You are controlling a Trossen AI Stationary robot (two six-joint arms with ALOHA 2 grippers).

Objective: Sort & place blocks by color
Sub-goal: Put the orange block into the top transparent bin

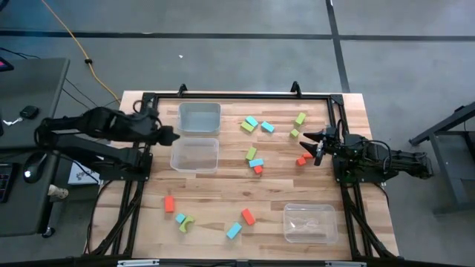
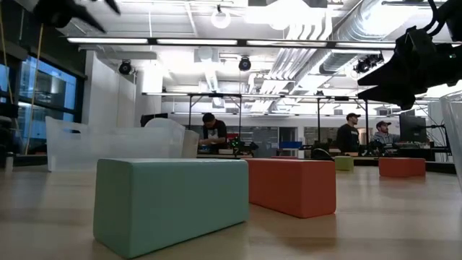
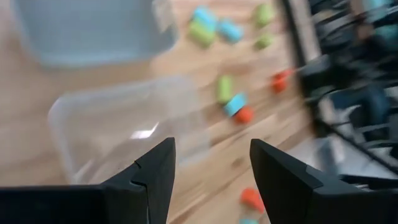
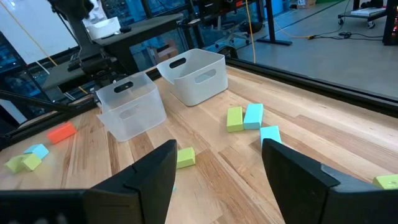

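Blocks in cyan, red and green lie scattered on the wooden table [image 1: 223, 189]. One group [image 1: 256, 124] is at the far middle, a green, cyan and red trio [image 1: 255, 162] is at the centre, and several more [image 1: 185, 220] are near the front edge, among them a green arch. My left gripper [image 1: 172, 136] hangs open above the table's left side, between two clear bins, with nothing between its fingers [image 3: 211, 180]. My right gripper [image 1: 304, 140] stands open at the right side with nothing in it [image 4: 217, 180], just beyond a red block [image 1: 303, 159].
Two clear bins stand at the left, one at the far side [image 1: 200, 117] and one nearer [image 1: 194, 156]. A third [image 1: 309, 222] is at the front right. A black frame [image 1: 237, 95] runs along the table's edges. People sit in the room beyond [image 2: 211, 133].
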